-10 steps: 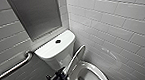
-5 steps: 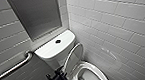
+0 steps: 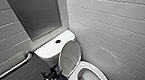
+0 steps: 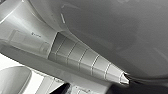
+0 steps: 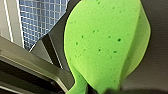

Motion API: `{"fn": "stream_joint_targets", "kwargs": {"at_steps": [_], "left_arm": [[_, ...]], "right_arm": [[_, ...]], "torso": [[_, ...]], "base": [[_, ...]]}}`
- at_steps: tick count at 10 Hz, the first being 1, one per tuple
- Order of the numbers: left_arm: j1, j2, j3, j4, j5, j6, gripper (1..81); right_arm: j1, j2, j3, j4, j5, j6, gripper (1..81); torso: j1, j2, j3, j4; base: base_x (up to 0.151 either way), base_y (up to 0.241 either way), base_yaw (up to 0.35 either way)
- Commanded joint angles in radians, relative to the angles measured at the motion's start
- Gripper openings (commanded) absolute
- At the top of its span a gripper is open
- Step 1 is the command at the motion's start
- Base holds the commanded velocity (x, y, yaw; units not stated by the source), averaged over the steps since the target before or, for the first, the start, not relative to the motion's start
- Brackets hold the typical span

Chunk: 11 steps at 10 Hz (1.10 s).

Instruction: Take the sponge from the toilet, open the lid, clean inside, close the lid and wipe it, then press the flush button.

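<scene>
The toilet (image 3: 96, 69) stands in the corner of a white-tiled room, its oval bowl uncovered. The lid (image 3: 69, 57) is raised and leans back against the front of the tank, its grey-white inner face turned out over the bowl. On the flat tank top (image 3: 48, 49), just behind the upper edge of the lid, sits the flush button (image 3: 58, 41), a small dark round spot. Above the tank a large grey panel (image 3: 36, 17) is set into the wall. A metal grab rail (image 3: 14, 68) runs along the wall on the tank's far side from the corner. A dark jointed robot arm (image 3: 50, 78) reaches in low beside the toilet, close to the lid's lower edge and the bowl's rim.

The sponge (image 5: 105, 45) is off the toilet. It fills much of the right wrist view, bright green and pitted with small pores, broad and rounded at one end and narrowing toward the wrist. There it appears to be pinched in the right hand (image 5: 97, 90), though the grip itself is mostly hidden behind the sponge. Past the sponge show a finely gridded pale surface (image 5: 41, 20) and grey edges.

The left wrist view looks closely onto a smooth grey curved surface and a ribbed, tapering gripper finger. Whether the left hand is wide or narrow cannot be told.
</scene>
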Motion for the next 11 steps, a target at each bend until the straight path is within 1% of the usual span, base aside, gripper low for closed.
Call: {"fn": "stream_joint_targets", "kwargs": {"at_steps": [1,2,3,4,5,6,7,8,9,10,11], "left_arm": [[-0.039,-0.117,0.058,0.235,0.034,-0.015,81.1],[-0.013,-0.157,0.054,0.292,0.029,-0.036,81.1],[0.001,-0.204,0.06,0.31,0.026,-0.05,81.1],[0.018,-0.237,0.064,0.362,0.038,-0.052,81.1],[0.038,-0.255,0.064,0.506,0.095,-0.055,81.1],[0.059,-0.251,0.069,0.707,0.23,-0.059,81.1],[0.102,-0.238,0.084,0.932,0.38,-0.061,81.1],[0.18,-0.232,0.104,1.099,0.474,-0.061,81.1],[0.253,-0.231,0.132,1.255,0.54,-0.059,81.1],[0.323,-0.232,0.162,1.383,0.622,-0.059,81.1],[0.398,-0.229,0.182,1.459,0.708,-0.056,81.1]], "right_arm": [[-0.008,-0.02,0.03,-0.02,-0.057,0.001,1.0],[-0.005,-0.019,0.032,-0.02,-0.058,0.001,1.0],[-0.005,-0.019,0.036,-0.02,-0.058,-0.003,1.0],[-0.005,-0.02,0.038,-0.018,-0.058,-0.004,1.0],[-0.003,-0.022,0.032,-0.02,-0.06,-0.006,1.0],[0.0,-0.025,0.024,-0.023,-0.06,-0.007,1.0],[0.004,-0.034,0.025,-0.023,-0.061,-0.009,1.0],[0.003,-0.043,0.028,-0.023,-0.061,-0.009,1.0],[0.003,-0.052,0.03,-0.052,-0.061,-0.01,1.0],[0.004,-0.057,0.03,-0.083,-0.061,-0.007,1.0],[0.004,-0.062,0.03,-0.084,-0.06,-0.007,1.0]], "torso": [[0.0,0.0,0.0,0.0],[0.0,0.0,0.0,0.0],[0.0,0.0,0.0,0.0],[0.0,0.0,0.0,0.0],[0.0,0.0,0.0,0.0],[0.0,0.0,0.0,0.0],[0.0,0.0,0.0,0.0],[0.0,0.0,0.0,0.0],[0.0,0.0,0.0,0.0],[0.0,0.0,0.0,0.0],[0.0,0.0,0.0,0.0]], "base": [[0.0,0.0,0.0],[0.0,0.0,0.0],[0.0,0.0,0.0],[0.0,0.0,0.0],[0.0,0.0,0.0],[0.0,0.0,0.0],[0.0,0.0,0.0],[0.0,0.0,0.0],[0.0,0.0,0.0],[0.0,0.0,0.0],[0.0,0.0,0.0]]}}
